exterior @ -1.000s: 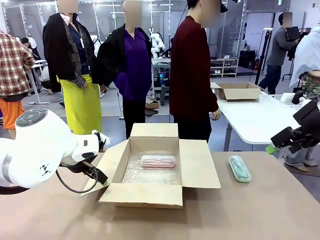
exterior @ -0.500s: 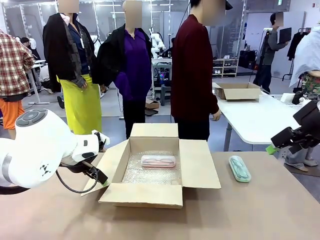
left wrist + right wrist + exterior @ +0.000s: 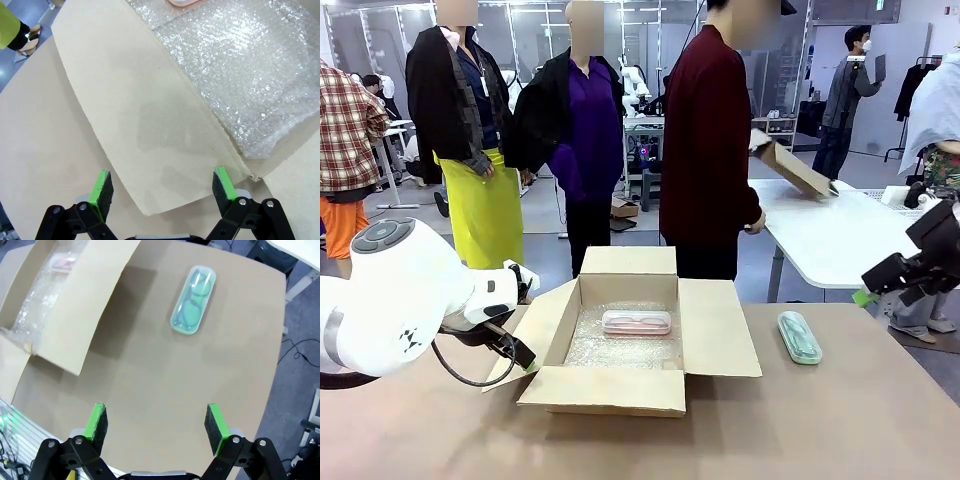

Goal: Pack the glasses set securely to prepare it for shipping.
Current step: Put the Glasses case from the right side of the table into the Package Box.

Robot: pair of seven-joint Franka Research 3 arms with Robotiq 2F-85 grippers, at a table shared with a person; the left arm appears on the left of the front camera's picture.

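Left hand (image 3: pixel 161 186): its fingers stood wide apart and held nothing. It hung low over the left flap (image 3: pixel 140 115) of the cardboard box (image 3: pixel 620 390).
Right hand (image 3: pixel 156 427): its fingers stood wide apart too, with nothing in them. It was up above the right side of the desk (image 3: pixel 820 430).
Mint green case (image 3: pixel 193 300): it lay flat on the bare desk, ahead of the right hand and well apart from it. It was outside the box, just past the right flap (image 3: pixel 718 340).
Long side: it ran mostly away from the right hand, a bit tilted. The fingers looked lined up to close across the narrow way.
Nearer arm: the right one. The box stood between the left hand and this case.
Room: there was bare desk all around the case. The desk's right edge was near, so a push that way looked risky.
Pink case (image 3: pixel 636 322): it was already in the box, on the bubble wrap (image 3: pixel 240 65), toward the far wall.
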